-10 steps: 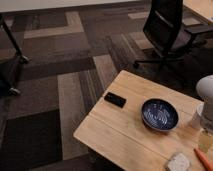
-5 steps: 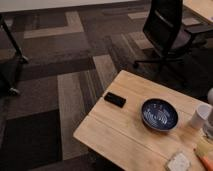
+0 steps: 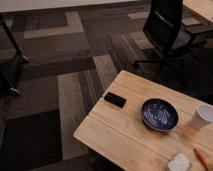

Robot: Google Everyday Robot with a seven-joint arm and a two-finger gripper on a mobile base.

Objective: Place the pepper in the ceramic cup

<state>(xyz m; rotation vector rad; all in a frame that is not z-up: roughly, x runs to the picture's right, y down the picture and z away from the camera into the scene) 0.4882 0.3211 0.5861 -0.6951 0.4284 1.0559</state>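
The pepper (image 3: pixel 202 156) is a slim orange-red piece lying on the wooden table (image 3: pixel 120 135) at the bottom right edge of the view, partly cut off. The ceramic cup (image 3: pixel 202 118) is small, plain and white. It stands upright on the table at the right edge, above the pepper and right of the bowl. The gripper is not in view.
A wide dark-blue patterned bowl (image 3: pixel 159 114) sits mid-table, left of the cup. A squarish grey-beige speckled block (image 3: pixel 178 162) lies next to the pepper. A flat black object (image 3: pixel 115 99) lies near the table's left edge. A black office chair (image 3: pixel 167 30) stands behind the table on patterned carpet.
The grey arm that covered the right edge of the table has drawn out of view to the right, and the white cup now shows in full. The bowl, block and black object have not moved.
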